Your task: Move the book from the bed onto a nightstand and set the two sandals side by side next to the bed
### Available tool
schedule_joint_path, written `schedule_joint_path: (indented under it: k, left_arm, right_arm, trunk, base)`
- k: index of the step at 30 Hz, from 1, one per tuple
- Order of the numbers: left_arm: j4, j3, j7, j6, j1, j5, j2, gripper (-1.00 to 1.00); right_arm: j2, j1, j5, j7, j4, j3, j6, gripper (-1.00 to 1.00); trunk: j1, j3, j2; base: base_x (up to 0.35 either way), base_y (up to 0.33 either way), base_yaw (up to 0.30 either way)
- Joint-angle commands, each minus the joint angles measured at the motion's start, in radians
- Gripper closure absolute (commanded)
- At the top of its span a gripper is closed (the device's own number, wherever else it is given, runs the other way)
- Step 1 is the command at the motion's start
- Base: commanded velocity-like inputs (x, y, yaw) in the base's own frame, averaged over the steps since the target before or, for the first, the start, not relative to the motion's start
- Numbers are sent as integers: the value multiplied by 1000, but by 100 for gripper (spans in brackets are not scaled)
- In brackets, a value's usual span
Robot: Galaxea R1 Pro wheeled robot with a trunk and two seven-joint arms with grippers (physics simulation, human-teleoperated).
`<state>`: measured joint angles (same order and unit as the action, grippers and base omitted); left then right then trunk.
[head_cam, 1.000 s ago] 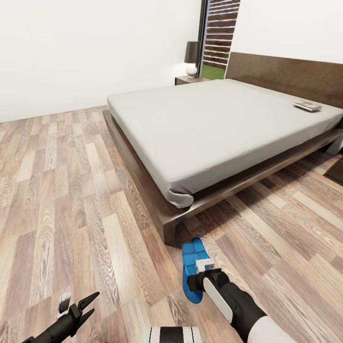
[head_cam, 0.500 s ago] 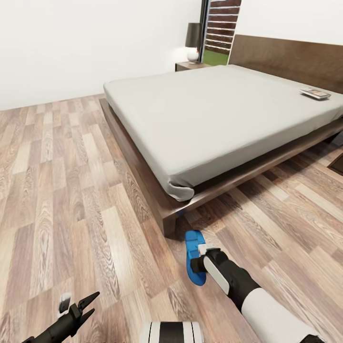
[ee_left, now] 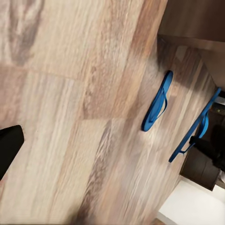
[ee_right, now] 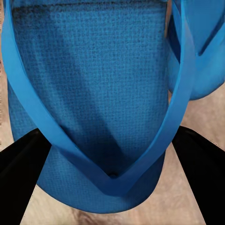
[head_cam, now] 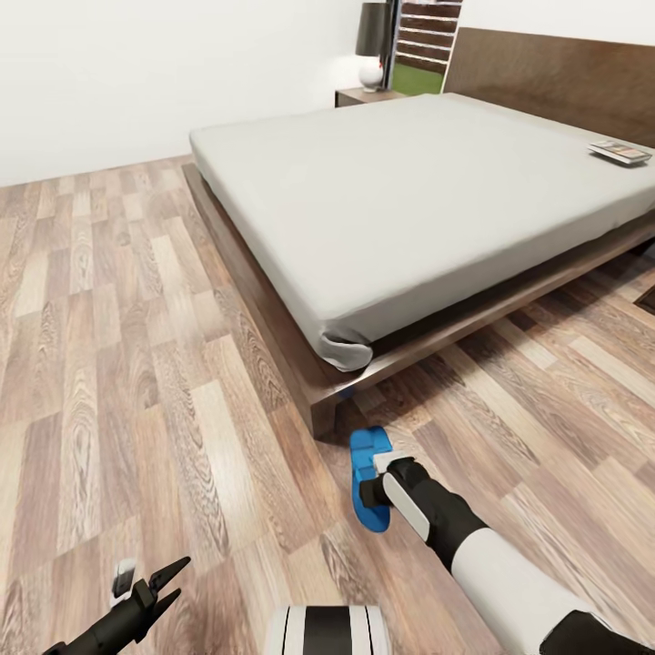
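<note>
Right wrist view, bright blue textured sandal point(ee_right: 93, 93)

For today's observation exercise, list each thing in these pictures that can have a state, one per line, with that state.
Book: closed, lying flat on the mattress near the headboard.
Held sandal: lifted off the floor, in the right gripper.
Other sandal: on the floor by the bed frame.
Left gripper: open, empty.
Lamp: upright on the nightstand.
</note>
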<state>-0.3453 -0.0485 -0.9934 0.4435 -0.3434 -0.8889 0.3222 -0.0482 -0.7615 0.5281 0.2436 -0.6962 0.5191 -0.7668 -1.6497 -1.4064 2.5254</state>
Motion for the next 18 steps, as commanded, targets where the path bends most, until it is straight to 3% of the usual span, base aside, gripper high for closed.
schedule_joint_path:
  k: [1, 18]
  left_arm:
    - [0, -2, -2, 11, 0, -4, 0, -100]
    - [-1, -1, -41, 17, 0, -3, 3, -100]
  right_arm:
    - [-2, -3, 9, 9, 2, 4, -2, 100]
    - [-21, -55, 9, 13, 19, 4, 1, 100]
  trunk:
    - [0, -5, 1]
    - [-8, -70, 5]
  base:
    - [0, 0, 0]
    - [0, 0, 0]
